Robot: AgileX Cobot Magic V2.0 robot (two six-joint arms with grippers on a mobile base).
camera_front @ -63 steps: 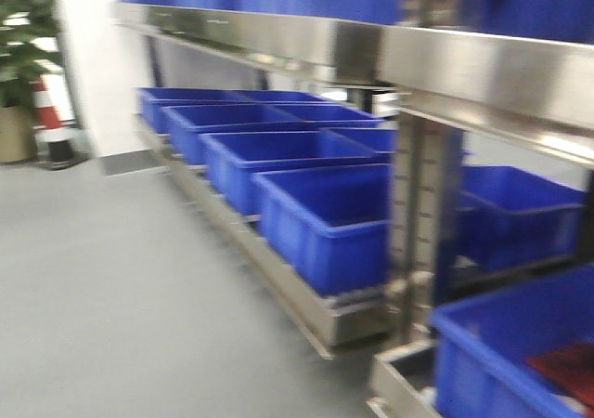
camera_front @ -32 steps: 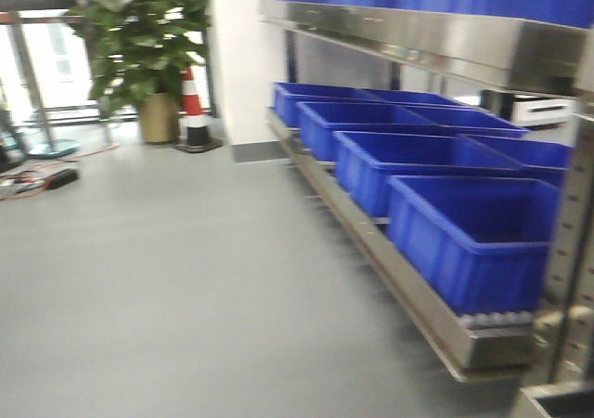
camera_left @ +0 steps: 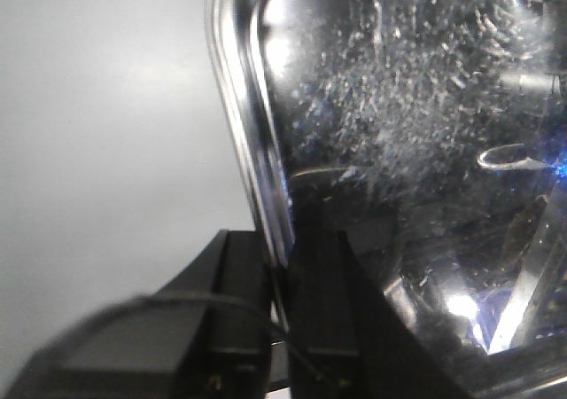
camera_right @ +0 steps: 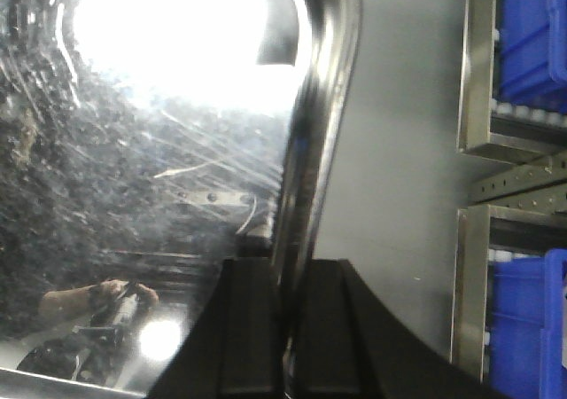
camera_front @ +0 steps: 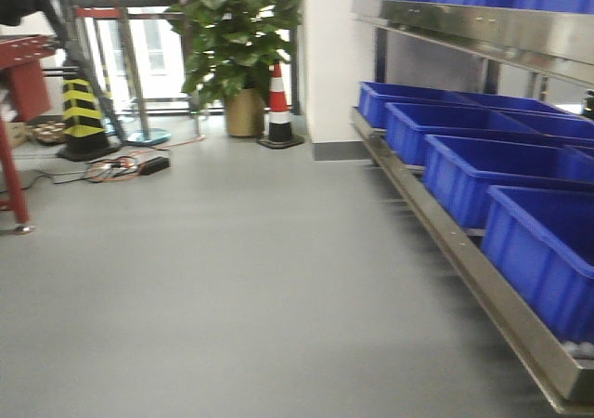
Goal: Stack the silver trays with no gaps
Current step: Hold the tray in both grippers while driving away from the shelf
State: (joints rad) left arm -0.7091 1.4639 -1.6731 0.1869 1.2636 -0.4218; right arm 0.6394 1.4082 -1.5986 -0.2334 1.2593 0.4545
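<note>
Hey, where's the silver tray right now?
The silver tray is held over the grey floor, its left rim pinched in the left gripper and, in the right wrist view, its right rim in the right gripper.

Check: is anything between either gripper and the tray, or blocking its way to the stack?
Nothing stands between them: the left gripper and the right gripper each pinch the rim of the tray in their fingers. No stack shows in any view; the front view shows floor and blue bins.
</note>
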